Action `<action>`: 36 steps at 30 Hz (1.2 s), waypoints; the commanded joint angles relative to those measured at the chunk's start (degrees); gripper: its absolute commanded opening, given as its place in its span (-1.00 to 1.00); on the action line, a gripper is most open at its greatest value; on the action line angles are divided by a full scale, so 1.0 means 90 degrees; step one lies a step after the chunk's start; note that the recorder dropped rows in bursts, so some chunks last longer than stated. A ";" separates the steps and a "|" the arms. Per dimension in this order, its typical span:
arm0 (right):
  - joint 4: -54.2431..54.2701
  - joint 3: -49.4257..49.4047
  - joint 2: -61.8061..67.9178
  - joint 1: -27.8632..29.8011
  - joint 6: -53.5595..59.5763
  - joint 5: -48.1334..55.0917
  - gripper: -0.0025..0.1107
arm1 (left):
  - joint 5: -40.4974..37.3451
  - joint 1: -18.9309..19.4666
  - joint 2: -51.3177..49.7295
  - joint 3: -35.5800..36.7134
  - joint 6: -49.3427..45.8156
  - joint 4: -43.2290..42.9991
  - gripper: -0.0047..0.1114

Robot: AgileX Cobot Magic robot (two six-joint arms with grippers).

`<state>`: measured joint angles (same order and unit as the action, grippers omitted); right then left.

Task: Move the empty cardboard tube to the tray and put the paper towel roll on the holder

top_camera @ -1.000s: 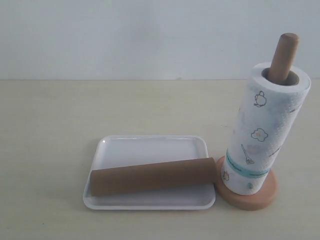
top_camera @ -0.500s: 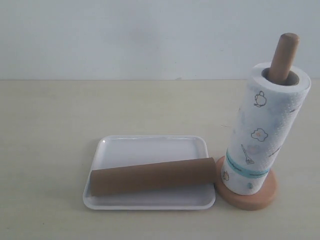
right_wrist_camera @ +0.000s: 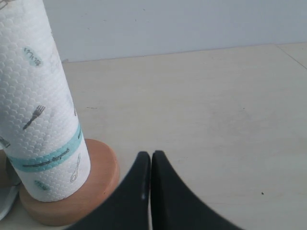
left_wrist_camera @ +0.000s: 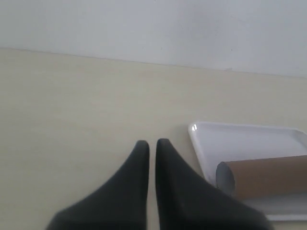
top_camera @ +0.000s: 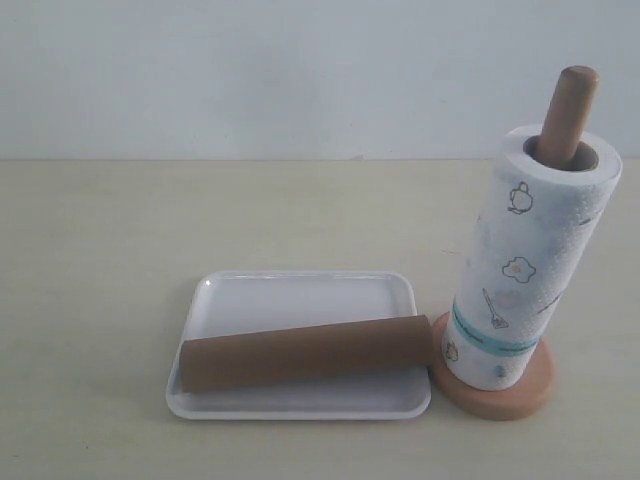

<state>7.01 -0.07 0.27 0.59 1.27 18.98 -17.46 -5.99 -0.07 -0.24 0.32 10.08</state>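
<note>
Brown cardboard first: your empty cardboard tube point(top_camera: 305, 353) lies on its side in the tray point(top_camera: 300, 295), slanting a little across the half away from the desk's wall edge. One end reaches the tray's rim beside the holder point(top_camera: 520, 395). Whether it touches the wooden base, you cannot tell.

The paper towel roll point(top_camera: 520, 270) stands threaded on the holder, its bottom resting on the round base. The pole's rounded top pokes out above the core.

Both things look placed, so I judge you are at the closing step with nothing left to carry.

Your left claw point(left_wrist_camera: 152, 143) is pinched closed on nothing, its tips over bare desk point(top_camera: 200, 210) just beside a corner of the tray. Your right claw point(right_wrist_camera: 151, 155) is likewise closed and empty, over bare desk near the holder's base. Neither shows in the exterior view.

The next move probably calls only for a clean retreat:
- Keep the right claw off the base, since a nudge could tip the tall roll.
- Keep the left claw off the tray's rim, since the round tube could roll.
</note>
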 commanded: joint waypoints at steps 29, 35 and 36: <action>-0.0013 0.0007 -0.0030 0.0047 0.0016 -0.0056 -0.96 | 0.0110 0.0148 0.0008 0.0027 -0.0090 -0.0839 -0.84; -0.0013 0.0007 -0.0030 0.0047 0.0016 -0.0056 -0.96 | 0.0110 0.0536 0.0008 0.0027 -0.0090 -0.0839 -0.84; -0.0013 0.0007 -0.0030 0.0047 0.0016 -0.0056 -0.96 | 0.0110 0.0536 0.0008 0.0027 -0.0090 -0.0839 -0.84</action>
<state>7.01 -0.07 0.27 0.59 1.27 18.98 -17.14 -2.03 -0.07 -0.24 0.00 1.67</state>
